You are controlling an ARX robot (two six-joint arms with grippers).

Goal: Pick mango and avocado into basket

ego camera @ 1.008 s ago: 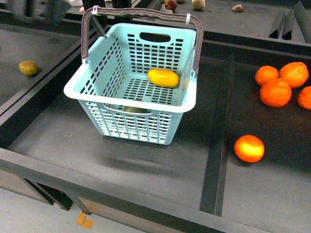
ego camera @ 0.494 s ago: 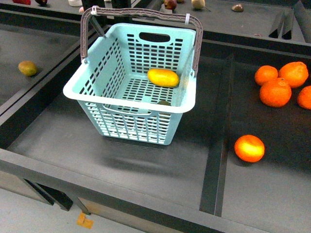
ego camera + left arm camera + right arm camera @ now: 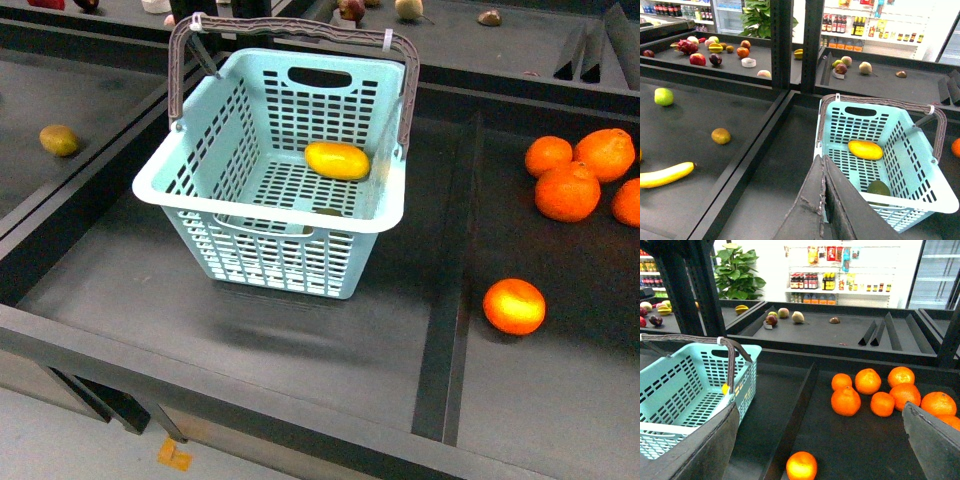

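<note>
Basket: we see the pale teal lattice plastic basket (image 3: 268, 215) holding the smooth yellow-orange mango (image 3: 337, 160) and a dark green avocado (image 3: 878, 188).
Left gripper (image 3: 823, 200): pressed closed, empty.
Right gripper (image 3: 820, 450): spread wide, empty.

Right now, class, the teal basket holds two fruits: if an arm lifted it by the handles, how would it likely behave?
The basket would probably feel light and a bit flexible, since its walls are thin lattice plastic. It may tilt, because the mango lies near one wall. The mango and the green fruit are smooth and rounded, so they would likely roll across the floor.
</note>
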